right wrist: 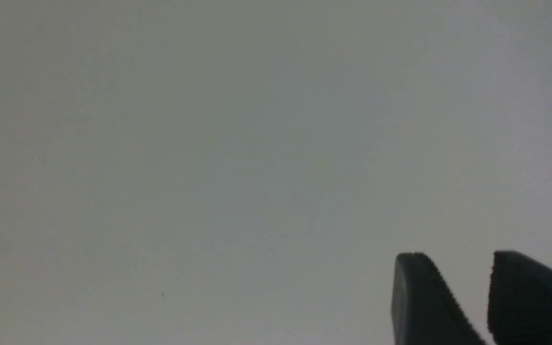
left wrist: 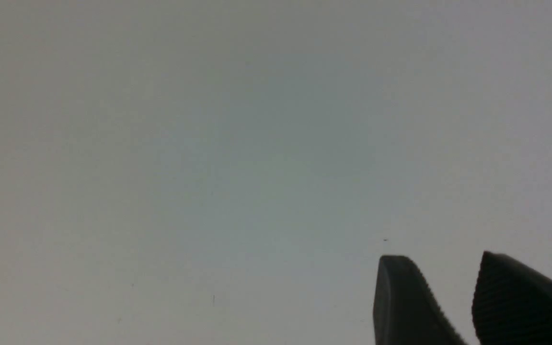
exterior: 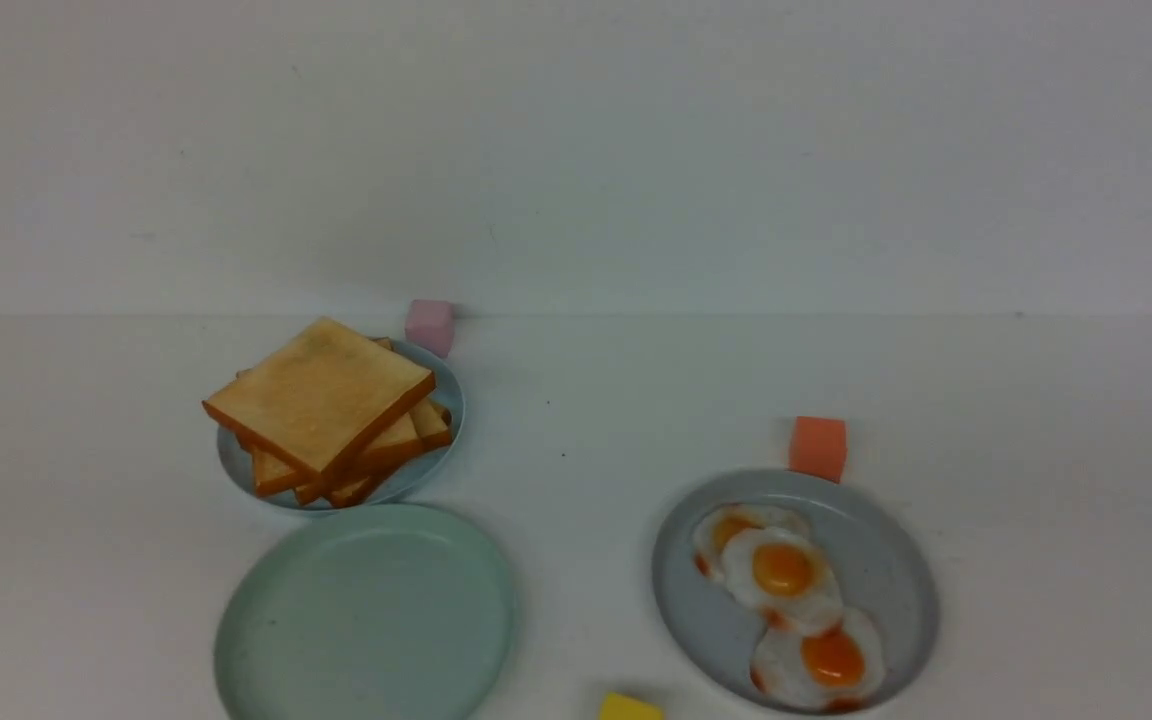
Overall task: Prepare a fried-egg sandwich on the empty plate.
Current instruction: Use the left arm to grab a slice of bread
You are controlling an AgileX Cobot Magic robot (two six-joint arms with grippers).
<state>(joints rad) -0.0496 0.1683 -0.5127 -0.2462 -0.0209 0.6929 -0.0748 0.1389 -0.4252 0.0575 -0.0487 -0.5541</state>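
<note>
The empty plate [exterior: 366, 615], round and pale mint-green, lies at the front left of the white table with nothing on it. Behind it a loose pile of toast slices [exterior: 321, 405] rests on a small pale-blue plate [exterior: 414, 484]. To the right, three fried eggs [exterior: 784, 570] overlap on a blue-grey plate [exterior: 696, 610]. No fried-egg sandwich is in view. Neither arm shows in the front view. Each wrist view shows only bare pale surface beyond its dark fingers: my left gripper [left wrist: 441, 258] and my right gripper [right wrist: 458, 256] both stand open, with nothing between them.
A pink cube [exterior: 429, 325] sits behind the toast plate near the back wall. An orange cube [exterior: 817, 449] touches the far rim of the egg plate. A yellow cube [exterior: 629, 708] lies at the front edge between the two near plates.
</note>
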